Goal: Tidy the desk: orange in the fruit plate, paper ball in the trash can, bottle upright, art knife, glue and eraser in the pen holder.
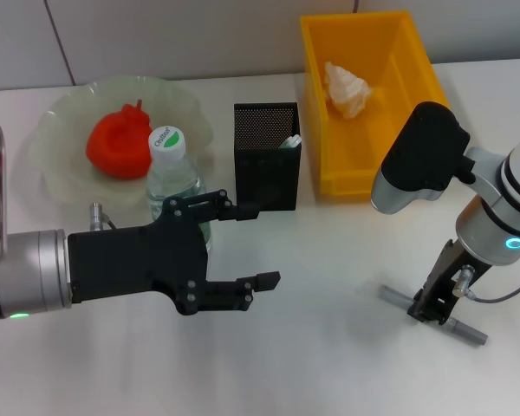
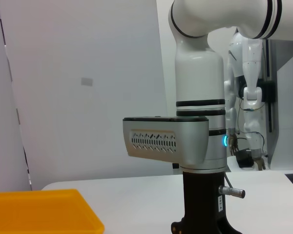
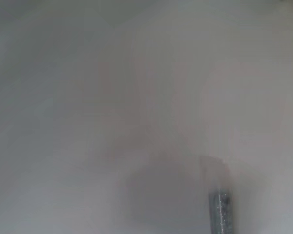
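A: What is the biggest thing on the counter (image 1: 329,364)?

B: The yellow bin (image 1: 368,156) at the far side. The paper ball (image 1: 347,89) already lies inside, so I think this bin serves as the trash can.

A: And the plate?

B: The pale green plate (image 1: 61,156) at the far left holds a red-orange fruit (image 1: 117,143). Just beside it the bottle (image 1: 172,173) stands upright.

A: Why is the left gripper (image 1: 247,245) there?

B: Its jaws are open, near the bottle but not touching it. It holds nothing.

A: The black pen holder (image 1: 267,156)?

B: It stands between bottle and bin. Something small and white shows at its rim; I cannot tell what.

A: And the right gripper (image 1: 433,303)?

B: It is down on the grey art knife (image 1: 433,316), which lies flat on the counter. The jaws seem closed around the middle of it, probably so it stays balanced when lifted.
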